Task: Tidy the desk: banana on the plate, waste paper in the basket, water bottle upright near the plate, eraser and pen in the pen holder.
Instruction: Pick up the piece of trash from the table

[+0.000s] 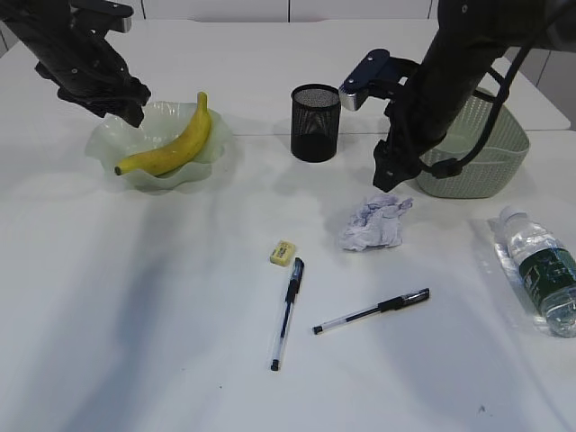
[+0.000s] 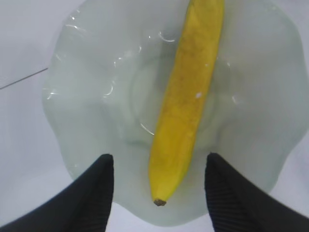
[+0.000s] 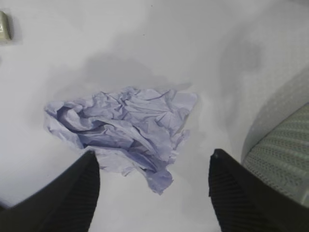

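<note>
The yellow banana (image 1: 175, 144) (image 2: 186, 106) lies across the pale green plate (image 1: 108, 144) (image 2: 87, 72). My left gripper (image 1: 130, 112) (image 2: 159, 162) hovers open over the plate's near rim, its fingers either side of the banana's tip without touching it. The crumpled waste paper (image 1: 373, 223) (image 3: 120, 125) lies on the desk (image 1: 135, 315). My right gripper (image 1: 387, 175) (image 3: 154, 157) hangs open just above its edge, beside the basket (image 1: 490, 148) (image 3: 285, 154). The water bottle (image 1: 540, 270) lies on its side at the far right. The eraser (image 1: 283, 253) (image 3: 4, 26) and two pens (image 1: 288, 310) (image 1: 373, 311) lie mid-desk. The pen holder (image 1: 316, 122) stands upright.
The pen holder stands between the plate and the basket at the back. A seam in the tabletop runs behind them. The right arm's links reach over the basket's left rim.
</note>
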